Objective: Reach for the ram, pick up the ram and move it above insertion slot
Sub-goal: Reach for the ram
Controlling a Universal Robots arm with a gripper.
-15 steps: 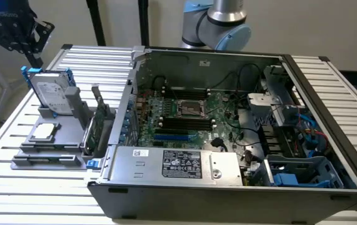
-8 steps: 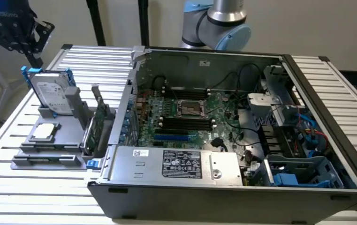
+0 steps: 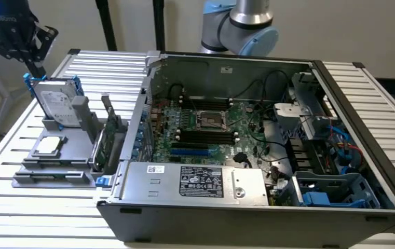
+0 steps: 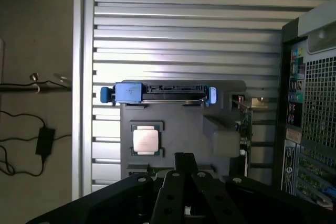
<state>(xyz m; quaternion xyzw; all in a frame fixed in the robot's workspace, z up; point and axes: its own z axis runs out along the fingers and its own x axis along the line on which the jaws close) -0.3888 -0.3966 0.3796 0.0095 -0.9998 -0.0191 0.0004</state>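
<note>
The black tool (image 4: pixel 184 157) is closest to the wrist camera, and its dark body covers the lower part of that view. I cannot tell if it is wide or narrow, and it holds nothing that can be seen. In the exterior view the tool (image 3: pixel 32 59) hangs above the hard drive (image 3: pixel 57 106), at the exterior view's left.

Under it stands a grey plastic fixture (image 4: pixel 178 129) on the tabletop (image 4: pixel 184 24), which is made of shiny metal slats. The silver hard drive (image 4: pixel 157 94) with blue rails stands upright in the fixture. Beside it a square processor chip (image 4: pixel 146 140) lies flat. A green expansion card (image 3: pixel 110 140) stands on edge between the fixture and the open computer case (image 3: pixel 253 207).

The ram (image 3: pixel 52 175) seems to be the thin dark strip lying in a low slot at the fixture's near end in the exterior view, well apart from the tool. It is hard to make out there.

Inside the case the green motherboard (image 3: pixel 211 129) shows long black slots, with cables around it.
</note>
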